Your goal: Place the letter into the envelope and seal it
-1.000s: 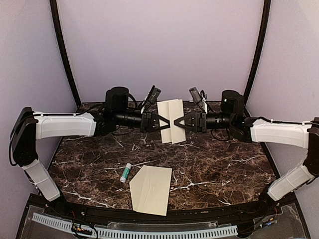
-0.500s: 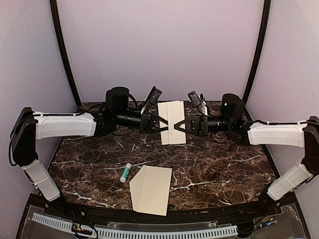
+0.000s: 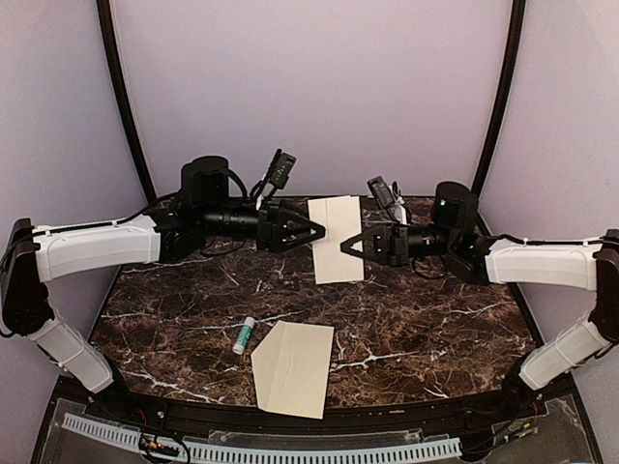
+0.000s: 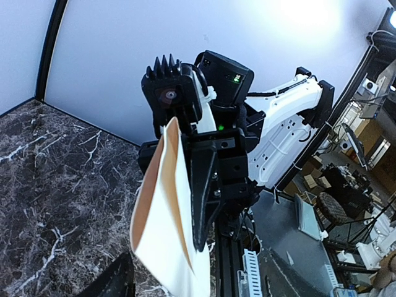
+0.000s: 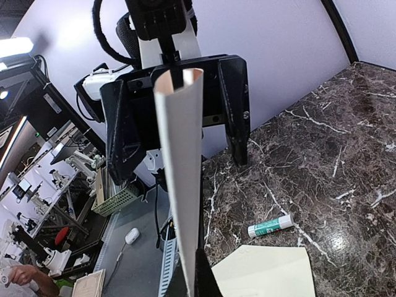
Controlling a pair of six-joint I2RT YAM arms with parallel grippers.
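Plainly, the right gripper was clamped on the right edge of the letter, holding the sheet up in the air well beyond the far edge of the envelope. The left gripper had its fingers spread wide to either side of the letter's left edge, not pinching it. The envelope lay flat on the marble table, with a glue stick just beside its left edge.

Glue stick on marble table
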